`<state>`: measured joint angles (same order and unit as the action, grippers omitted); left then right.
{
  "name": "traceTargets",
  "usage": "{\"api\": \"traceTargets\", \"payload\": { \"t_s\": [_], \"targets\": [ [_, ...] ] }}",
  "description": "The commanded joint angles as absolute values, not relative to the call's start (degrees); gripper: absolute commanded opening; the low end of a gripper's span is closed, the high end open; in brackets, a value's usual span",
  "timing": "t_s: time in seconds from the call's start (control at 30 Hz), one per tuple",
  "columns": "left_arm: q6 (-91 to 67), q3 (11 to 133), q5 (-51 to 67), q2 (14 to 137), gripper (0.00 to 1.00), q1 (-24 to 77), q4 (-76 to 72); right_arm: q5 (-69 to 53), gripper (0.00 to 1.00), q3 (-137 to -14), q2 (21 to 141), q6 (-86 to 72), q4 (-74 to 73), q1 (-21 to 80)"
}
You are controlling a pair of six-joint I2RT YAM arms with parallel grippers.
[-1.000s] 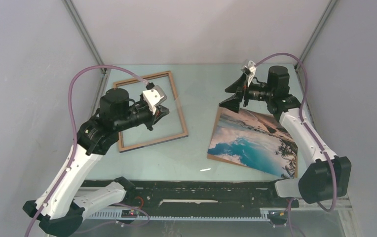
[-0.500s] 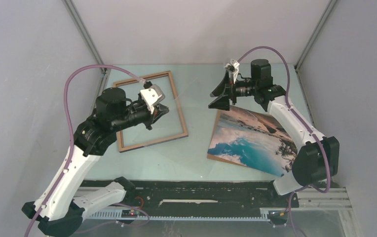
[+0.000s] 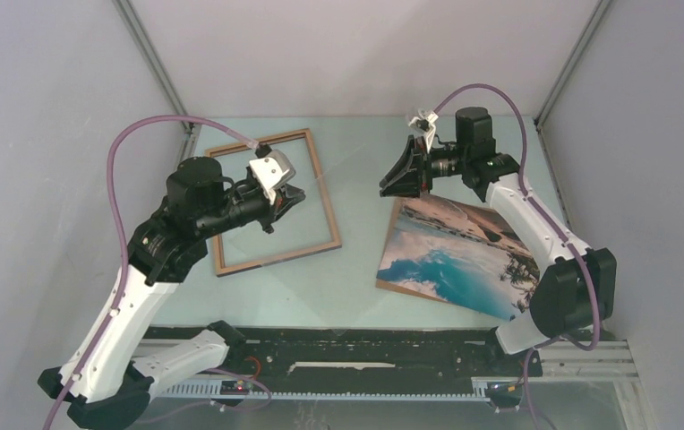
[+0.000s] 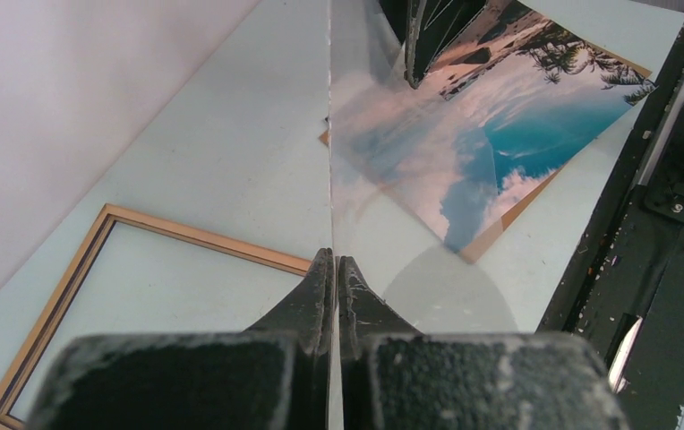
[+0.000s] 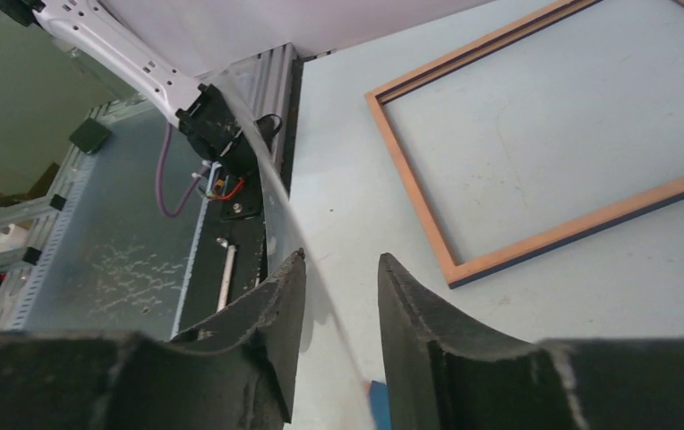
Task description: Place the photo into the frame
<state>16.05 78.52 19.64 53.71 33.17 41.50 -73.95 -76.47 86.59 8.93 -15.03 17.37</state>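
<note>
My left gripper (image 3: 292, 199), jaws pressed tight on the edge of a clear sheet (image 4: 331, 161), hangs over the frame (image 3: 303, 252), which lies flat and wood side up on the desk (image 3: 356, 269). To the right of the frame, my right gripper (image 5: 340, 264) stands with jaws partly apart, the sheet's other edge passing between them unclamped. The photo (image 3: 455, 255) lies picture up, right of the frame and apart from it.
</note>
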Motion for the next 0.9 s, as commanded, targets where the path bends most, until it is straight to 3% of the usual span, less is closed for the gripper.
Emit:
{"api": "traceTargets", "payload": {
  "t_s": [0.0,0.17,0.33,0.57,0.6,0.7,0.77,0.8,0.87],
  "targets": [
    [16.79,82.03,19.42,53.77,0.0,32.85,39.81,-76.25,0.41,-78.83,83.52,10.4,-17.68,17.92],
    [16.06,82.16,18.93,54.01,0.0,32.86,39.82,-76.56,0.24,-78.07,80.3,10.66,-18.93,17.12],
    [15.41,81.13,18.52,54.21,0.0,32.83,38.37,-77.51,0.02,-73.81,78.42,4.59,-10.22,17.17],
    [14.29,82.59,15.11,55.55,0.02,32.82,36.24,-76.11,0.0,-72.05,76.3,3.11,-9.07,16.52],
    [13.44,82.8,12.69,55.77,0.09,32.81,35.53,-74.95,0.0,-71.11,75.71,-0.3,-5.76,16.14],
    [9.94,82.87,1.48,57.04,0.62,32.7,33.27,-72.05,0.0,-68.52,74.66,-9.53,2.57,14.16],
    [7.43,83.65,-6.96,58.26,0.87,31.95,33.37,-68.82,0.0,-68.2,74.43,-12.24,2.82,13.04],
    [5.36,84.24,-9.19,58.85,0.95,30.87,33.89,-67.47,0.0,-68.13,74.44,-13.34,2.41,12.55],
    [0.86,85.77,-10.49,59.48,1.0,27.87,35.27,-63.84,0.0,-68.12,74.61,-15.16,1.29,11.38]
  ]
}}
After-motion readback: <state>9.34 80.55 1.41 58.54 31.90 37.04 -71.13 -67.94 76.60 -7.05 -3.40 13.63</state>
